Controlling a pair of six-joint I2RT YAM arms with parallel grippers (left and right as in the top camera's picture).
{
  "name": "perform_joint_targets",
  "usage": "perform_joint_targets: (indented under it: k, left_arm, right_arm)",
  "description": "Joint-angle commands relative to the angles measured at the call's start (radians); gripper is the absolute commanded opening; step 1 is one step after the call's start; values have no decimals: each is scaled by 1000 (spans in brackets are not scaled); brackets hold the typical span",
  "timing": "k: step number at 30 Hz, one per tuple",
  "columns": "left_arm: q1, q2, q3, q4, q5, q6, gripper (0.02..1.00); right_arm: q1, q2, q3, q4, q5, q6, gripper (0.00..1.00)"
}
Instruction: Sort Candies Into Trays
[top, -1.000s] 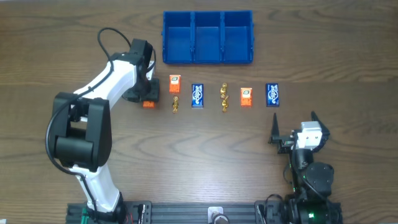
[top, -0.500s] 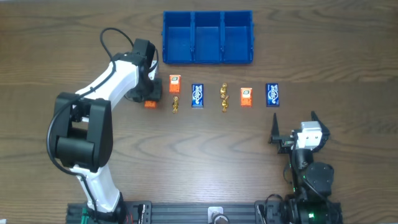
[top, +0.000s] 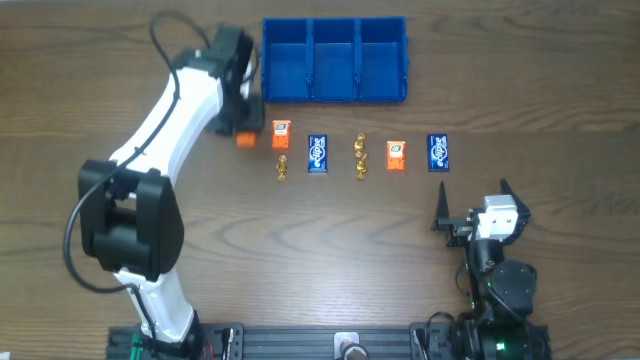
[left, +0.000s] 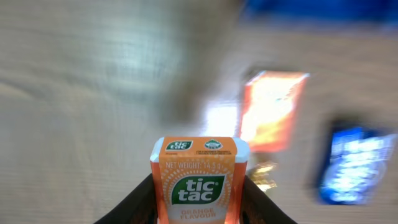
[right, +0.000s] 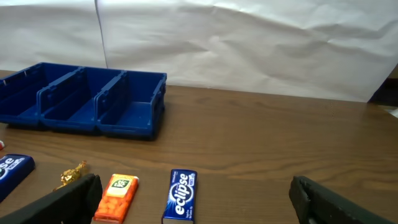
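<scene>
Moved: the left arm has swung up the table since a second ago. It has carried the orange mint box (left: 200, 174) from beside the candy row to just off the tray's near left corner. The right arm and the loose candies haven't budged.
Left gripper (left: 199, 208): fingers closed on both sides of the mint box's lower half, the box upright and lifted off the table (top: 560, 80).
Mint box position: the left wrist view puts it over bare wood, short of the tray, with the row of candies beyond it.
Right gripper (top: 471, 195): fingers spread wide with nothing between them, parked near its own base, well apart from the candies.
Tray (top: 335, 98): blue, three compartments side by side, on the far side of the table.
Row on the table: second orange box (top: 282, 134) nearest the left gripper, then lone gold sweet (top: 283, 168), first blue pack (top: 318, 153), pair of gold sweets (top: 361, 148), third orange box (top: 396, 156), second blue pack (top: 438, 152).
Step in hand: the carry leg. The box is picked and airborne, the drop not yet made.
Next move: by my reading, the arm must go right and over the tray's near wall with enough height for the hanging box to clear. Then it settles above one compartment and opens. Whichever compartment it picks becomes the home for the orange boxes.
</scene>
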Motion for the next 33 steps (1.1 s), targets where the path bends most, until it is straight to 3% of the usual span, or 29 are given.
perform_joint_targets:
  k: [1, 7, 13, 33]
  left_arm:
    - [-77, -34, 283, -56, -68, -74, 229]
    - [-134, 139, 644, -154, -135, -126, 237]
    - [-127, 369, 938, -200, -135, -127, 226]
    - [-89, 529, 982, -133, -169, -97, 222]
  right_arm:
    - [-5, -7, -2, -5, -6, -13, 998]
    - [-5, -7, -2, -6, -6, -12, 998]
    - [-5, -7, -2, -6, -6, -13, 998]
    - [-5, -7, -2, -5, -6, -13, 998]
